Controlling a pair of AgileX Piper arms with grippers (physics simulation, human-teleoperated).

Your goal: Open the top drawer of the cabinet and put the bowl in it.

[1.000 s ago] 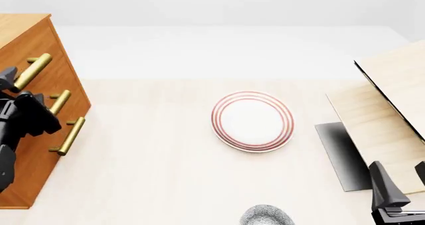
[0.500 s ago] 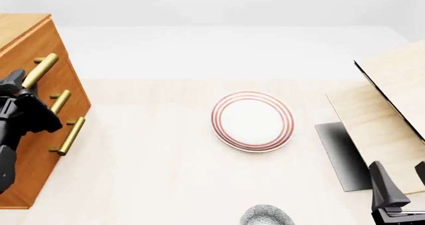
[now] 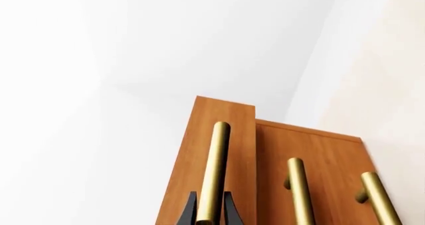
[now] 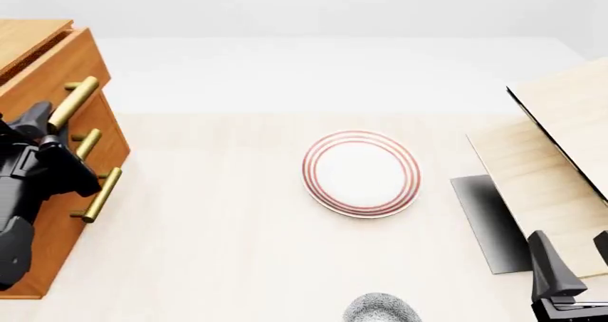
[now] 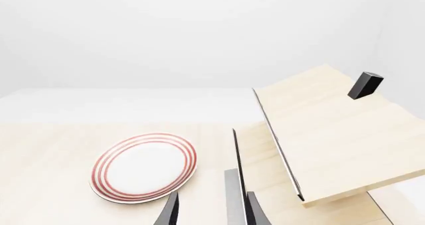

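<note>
top drawer (image 4: 59, 69) now slid further out of cabinet (image 4: 57, 215); left hand (image 3: 207, 216) clenched on its handle (image 3: 212, 172).

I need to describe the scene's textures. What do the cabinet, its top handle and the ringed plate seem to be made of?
The cabinet looks like orange-brown wood with a smooth satin finish and faint grain. The top handle looks like brass, a yellow metal bar with a soft sheen. The plate is probably glazed ceramic, smooth white with red rings, though a render leaves this open.
</note>
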